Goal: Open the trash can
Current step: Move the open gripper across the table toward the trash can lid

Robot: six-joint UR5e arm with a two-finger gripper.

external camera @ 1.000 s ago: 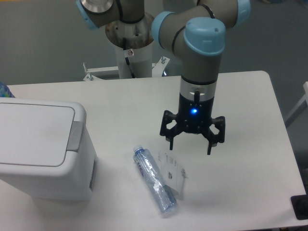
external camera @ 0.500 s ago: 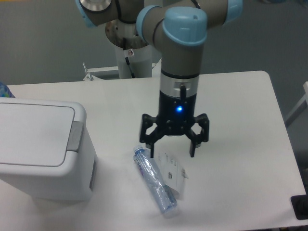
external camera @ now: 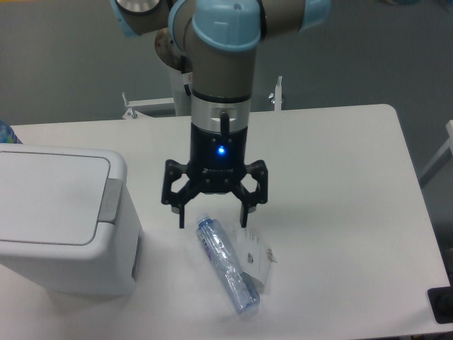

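The trash can [external camera: 60, 219] is a large white boxy bin at the left of the table, its flat lid down and a grey push tab [external camera: 108, 200] on its right edge. My gripper [external camera: 211, 222] hangs open above the table, fingers pointing down, nothing between them. It is to the right of the can's tab, a short gap away, and just above the top end of a lying plastic bottle [external camera: 226, 264].
The crushed clear bottle with a blue label lies diagonally near the front edge of the white table [external camera: 340, 177], with a crumpled clear wrapper [external camera: 257, 256] against its right side. The arm's base [external camera: 191, 64] stands behind the table's far edge.
The gripper has travelled left across the table, from right of the bottle to above its top end, closer to the trash can. It stayed open. The can and bottle have not moved.
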